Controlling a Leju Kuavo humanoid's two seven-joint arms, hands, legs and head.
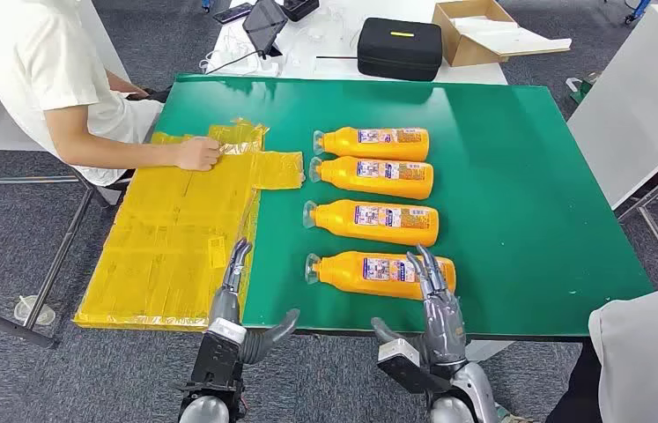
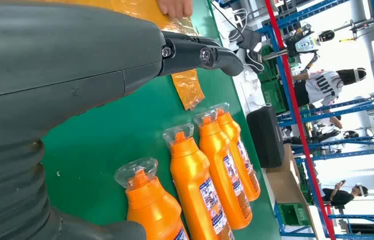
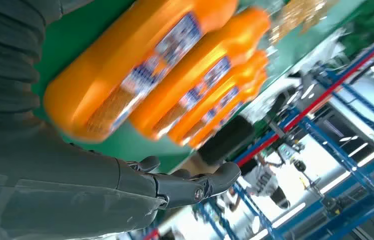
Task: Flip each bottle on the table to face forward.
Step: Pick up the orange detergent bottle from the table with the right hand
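Note:
Several orange bottles lie on their sides in a column on the green table [image 1: 519, 203], clear caps pointing left and labels up. The nearest bottle [image 1: 378, 272] [image 2: 152, 205] [image 3: 124, 65] lies by the front edge. Behind it come a second bottle [image 1: 378, 221], a third [image 1: 378, 176] and the farthest bottle [image 1: 378, 143]. My right hand [image 1: 438, 304] [image 3: 184, 187] is raised at the nearest bottle's base end, fingers straight and apart, holding nothing. At the table's front left edge my left hand [image 1: 232, 295] [image 2: 200, 52] points forward, fingers extended and empty.
Yellow plastic sheets [image 1: 175, 229] cover the table's left side, and a seated person's hand [image 1: 197, 154] rests on them. A black case [image 1: 399, 48], a cardboard box [image 1: 475, 31] and a tablet [image 1: 265, 25] sit on a white table behind. Another person's clothing [image 1: 651, 352] is at bottom right.

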